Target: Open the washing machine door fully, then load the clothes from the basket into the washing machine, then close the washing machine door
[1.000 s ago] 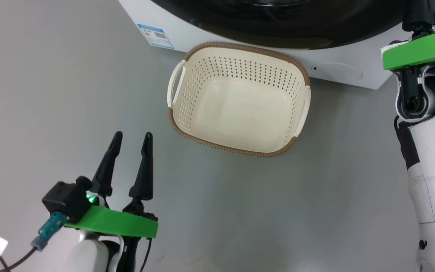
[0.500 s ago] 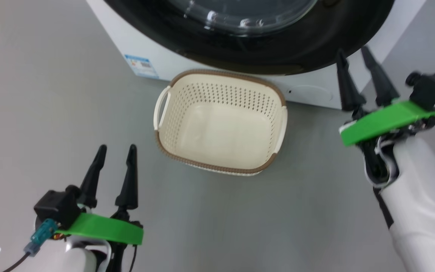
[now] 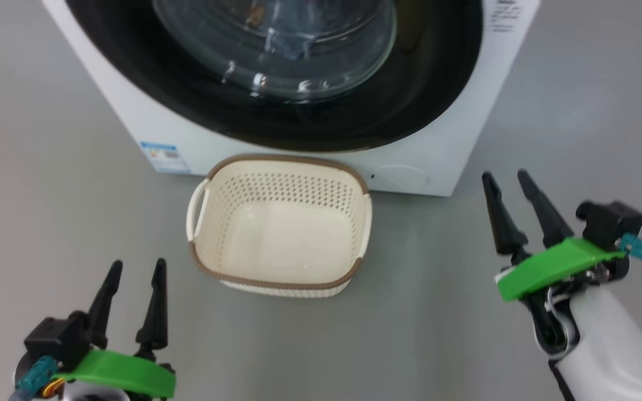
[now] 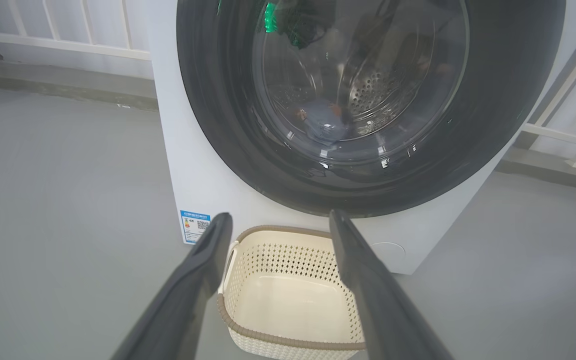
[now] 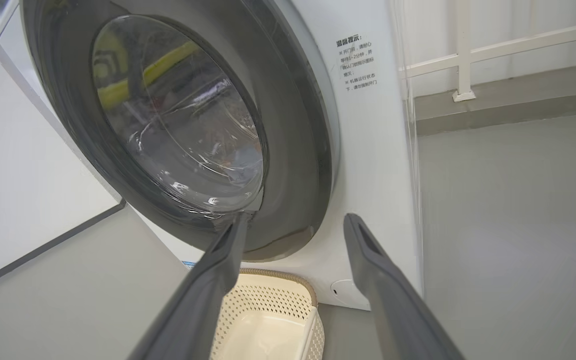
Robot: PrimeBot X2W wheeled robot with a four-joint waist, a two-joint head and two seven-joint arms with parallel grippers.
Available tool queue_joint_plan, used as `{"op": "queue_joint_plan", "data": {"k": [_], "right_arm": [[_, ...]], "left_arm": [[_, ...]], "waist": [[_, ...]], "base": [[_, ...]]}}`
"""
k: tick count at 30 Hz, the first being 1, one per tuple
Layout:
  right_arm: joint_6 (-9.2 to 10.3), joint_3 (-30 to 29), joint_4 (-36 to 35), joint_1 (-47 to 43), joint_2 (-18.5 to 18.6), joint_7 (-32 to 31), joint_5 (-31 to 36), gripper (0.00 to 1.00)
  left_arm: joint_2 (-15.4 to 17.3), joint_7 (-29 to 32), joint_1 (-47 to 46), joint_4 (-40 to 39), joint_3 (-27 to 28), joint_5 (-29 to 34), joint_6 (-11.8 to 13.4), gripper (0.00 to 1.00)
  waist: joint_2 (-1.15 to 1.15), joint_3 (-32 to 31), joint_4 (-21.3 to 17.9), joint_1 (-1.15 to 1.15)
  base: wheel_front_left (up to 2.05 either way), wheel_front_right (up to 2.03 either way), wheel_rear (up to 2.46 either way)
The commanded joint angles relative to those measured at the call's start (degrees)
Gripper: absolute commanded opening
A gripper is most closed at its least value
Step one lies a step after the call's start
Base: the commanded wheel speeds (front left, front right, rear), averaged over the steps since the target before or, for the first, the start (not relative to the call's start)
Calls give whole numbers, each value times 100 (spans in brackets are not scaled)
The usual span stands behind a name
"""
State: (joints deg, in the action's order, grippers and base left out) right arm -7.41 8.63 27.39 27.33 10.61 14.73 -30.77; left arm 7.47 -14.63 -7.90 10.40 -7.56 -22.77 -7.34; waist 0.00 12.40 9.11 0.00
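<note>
The white washing machine [image 3: 455,133] [image 4: 203,170] [image 5: 373,165] stands ahead with its round black door [image 3: 131,72] [image 4: 218,105] [image 5: 293,150] lying shut against the front. Through the glass, light blue clothes [image 4: 325,122] [image 5: 245,167] lie in the drum. On the floor before the machine sits the cream basket [image 3: 279,223] [image 4: 288,295] [image 5: 268,325], with nothing inside. My left gripper [image 3: 135,267] hangs open at the lower left, short of the basket. At the right, my right gripper [image 3: 505,179] is open and holds nothing, beside the machine's lower corner.
Grey floor [image 3: 48,195] spreads around the machine on both sides. A white railing [image 4: 68,45] [image 5: 468,55] and a low curb run behind. A white wall panel [image 5: 18,200] stands at the machine's far side in the right wrist view.
The head camera has tilted up, so more of the door shows. My right arm has come down from the machine's upper right and its jaws have opened. The left gripper stays open.
</note>
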Motion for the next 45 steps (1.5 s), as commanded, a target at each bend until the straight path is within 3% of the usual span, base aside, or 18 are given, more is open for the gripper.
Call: {"op": "queue_joint_plan", "data": {"k": [1, 22, 45], "right_arm": [[-8, 101, -152, -193, -68, 27, 95, 100], [-8, -23, -354, -1452, 243, 27, 95, 100], [-8, -232, -501, -1875, 296, 27, 148, 100]], "left_arm": [[202, -37, 14, -71, 245, -12, -14, 100], [455, -37, 443, 211, 418, 21, -14, 100], [437, -37, 673, 6, 714, 202, -14, 100]], "waist": [[0, -322, -325, 0], [0, -934, -877, 0], [0, -980, -1062, 0]], "base": [[0, 0, 0], [0, 0, 0], [0, 0, 0]]}}
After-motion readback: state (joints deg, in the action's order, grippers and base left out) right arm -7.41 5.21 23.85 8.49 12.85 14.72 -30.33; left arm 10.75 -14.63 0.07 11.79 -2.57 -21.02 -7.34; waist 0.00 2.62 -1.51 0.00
